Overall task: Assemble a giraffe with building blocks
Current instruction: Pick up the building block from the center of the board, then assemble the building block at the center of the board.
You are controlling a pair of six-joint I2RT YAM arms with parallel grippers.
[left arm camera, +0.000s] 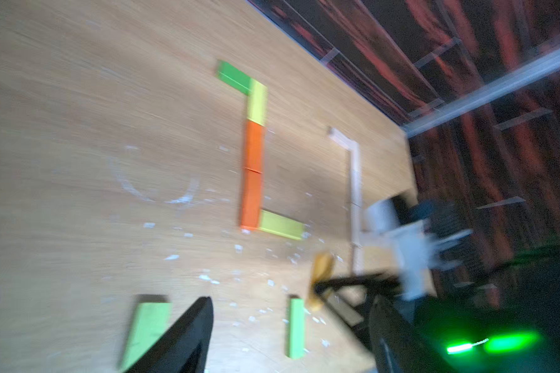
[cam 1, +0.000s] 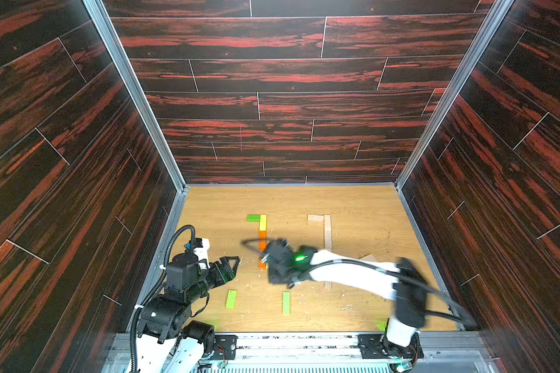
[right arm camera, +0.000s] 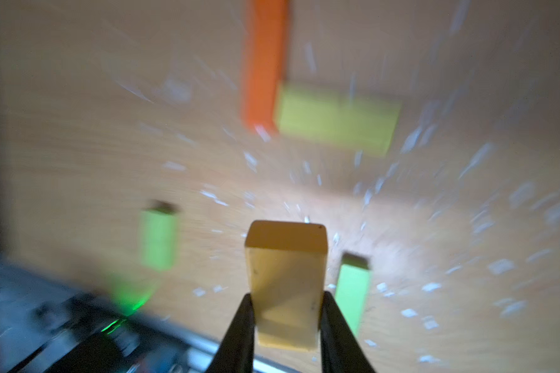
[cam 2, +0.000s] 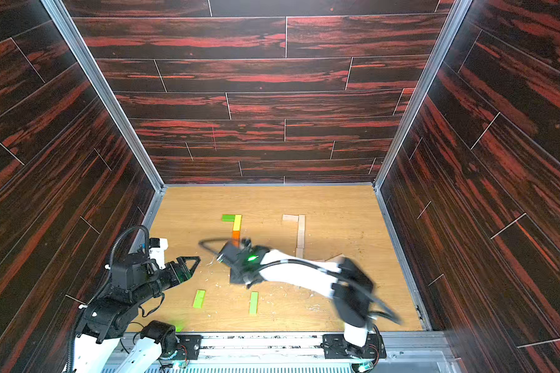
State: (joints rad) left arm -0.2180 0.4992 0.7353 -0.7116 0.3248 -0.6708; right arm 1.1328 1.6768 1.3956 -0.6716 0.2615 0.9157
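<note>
Building blocks (cam 1: 262, 226): laid in line at 12 o'clock of right gripper (right arm camera: 287, 297), clamped on mustard-yellow plank (right arm camera: 286, 258) over table (cam 1: 353, 206). Left gripper (cam 1: 236, 262) at 9 o'clock, jaws apart, empty. Could pivot in this end-only pinch, or clip orange plank (right arm camera: 264, 64) and knock it askew if swung down fast
</note>
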